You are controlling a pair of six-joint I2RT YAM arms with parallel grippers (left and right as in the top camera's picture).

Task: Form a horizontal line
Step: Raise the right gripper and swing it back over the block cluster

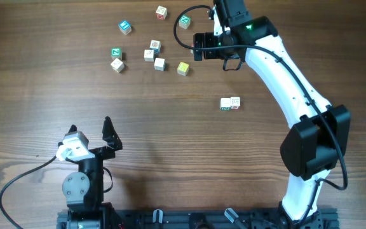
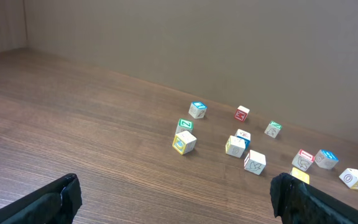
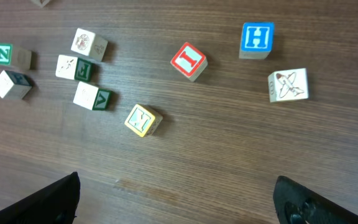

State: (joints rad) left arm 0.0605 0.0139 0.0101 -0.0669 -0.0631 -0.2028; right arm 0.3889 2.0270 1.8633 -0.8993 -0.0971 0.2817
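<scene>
Left gripper (image 1: pixel 91 125) spread wide, empty, at the near edge. Right gripper (image 3: pixel 176 186) spread too, above scattered letter cubes (image 1: pixel 159 63) far side; yellow-faced cube (image 1: pixel 182 68) near 3 pale ones.

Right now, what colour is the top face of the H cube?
Blue; the H cube shows best in the right wrist view.

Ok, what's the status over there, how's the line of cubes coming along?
Left gripper open, empty, near its base. Right gripper open, above scattered cubes. Line not formed: only two cubes side by side. Nothing blocking.
</scene>
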